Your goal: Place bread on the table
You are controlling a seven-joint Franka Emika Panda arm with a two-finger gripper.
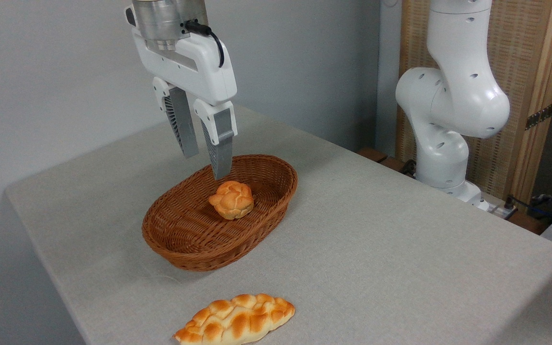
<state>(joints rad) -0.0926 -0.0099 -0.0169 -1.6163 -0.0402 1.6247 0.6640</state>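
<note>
- bread [231,199]: golden-orange knotted top, paler base
- basket [194,244] around the bread: brown woven wicker
- loaf [235,319] in front of the basket: braided, orange-brown crests, cream grooves
- surface [400,249]: plain light grey cloth
- gripper [205,165] above the basket: white body, grey ribbed jaws

i see the table [376,249] as one broad rectangle under plain light grey cloth, set cornerwise to my camera, with its far corner reaching towards the pale wall. directly on the cloth there are two things. a brown oval wicker basket [194,249] sits around the middle, a little to the left, its long axis running from near left to far right. a long flat braided loaf [235,320] lies at the near edge, just in front of the basket and apart from it, golden on top, paler at the sides.
</note>
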